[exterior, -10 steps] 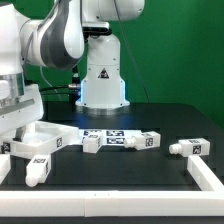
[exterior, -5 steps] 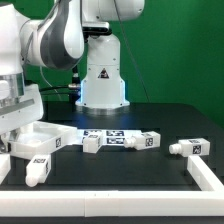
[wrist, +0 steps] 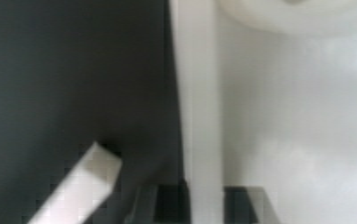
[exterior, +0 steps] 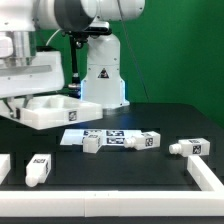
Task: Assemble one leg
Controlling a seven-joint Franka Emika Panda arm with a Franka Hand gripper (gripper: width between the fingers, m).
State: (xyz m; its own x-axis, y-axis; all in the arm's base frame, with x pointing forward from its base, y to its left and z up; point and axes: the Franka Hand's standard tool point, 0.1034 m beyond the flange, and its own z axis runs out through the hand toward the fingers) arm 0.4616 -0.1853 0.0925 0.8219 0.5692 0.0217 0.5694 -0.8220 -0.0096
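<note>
My gripper [exterior: 17, 98] is shut on the rim of the large flat white square panel [exterior: 48, 109] and holds it tilted above the table at the exterior view's left. In the wrist view my gripper [wrist: 205, 203] has the panel's white rim [wrist: 198, 120] between its dark fingers [wrist: 164, 204]. One leg [exterior: 37, 170] lies below the panel near the front. Two legs [exterior: 92, 142] [exterior: 150, 139] lie at the middle and the right end of the marker board [exterior: 112, 136]. Another leg [exterior: 190, 147] lies at the right.
The robot's white base [exterior: 103, 75] stands behind the marker board. A white rail [exterior: 207, 177] runs along the table's front right corner, and a white piece [exterior: 3, 166] sits at the left edge.
The panel, resting on the table at the left before, has been lifted up and toward the exterior view's right with my gripper. The marker board's left end now lies uncovered.
</note>
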